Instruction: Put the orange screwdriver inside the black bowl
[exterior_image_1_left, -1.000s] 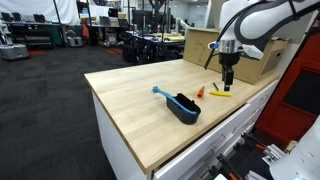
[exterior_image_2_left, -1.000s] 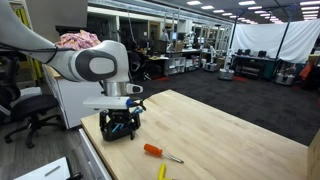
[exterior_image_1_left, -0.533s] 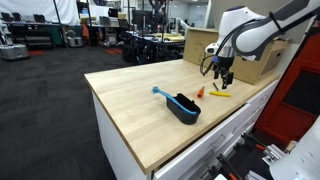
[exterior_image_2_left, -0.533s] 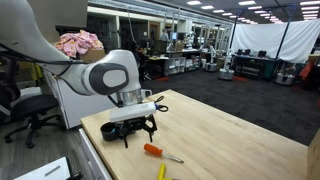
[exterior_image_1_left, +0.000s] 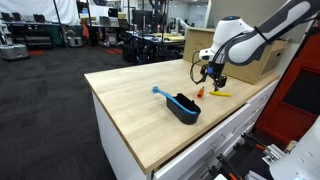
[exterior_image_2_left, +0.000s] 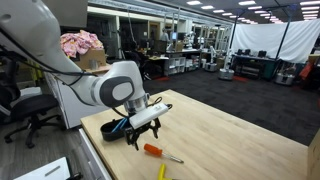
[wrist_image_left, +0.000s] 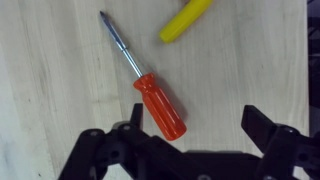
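The orange screwdriver lies flat on the wooden table, its orange-red handle toward me and its thin shaft pointing up-left in the wrist view. It also shows in both exterior views. My gripper is open and hovers just above it, the handle's end close to one finger. In an exterior view the gripper hangs over the table's far end. The black bowl sits nearer the table's middle, apart from the gripper. In an exterior view it is partly hidden behind the arm.
A slim yellow tool lies beside the screwdriver, also seen in both exterior views. A light-blue handle-like piece juts from the bowl. A cardboard box stands at the table's back. The table edge is near.
My gripper has shifted a little sideways, coming down to just above the screwdriver. The screwdriver, yellow tool and bowl have not moved.
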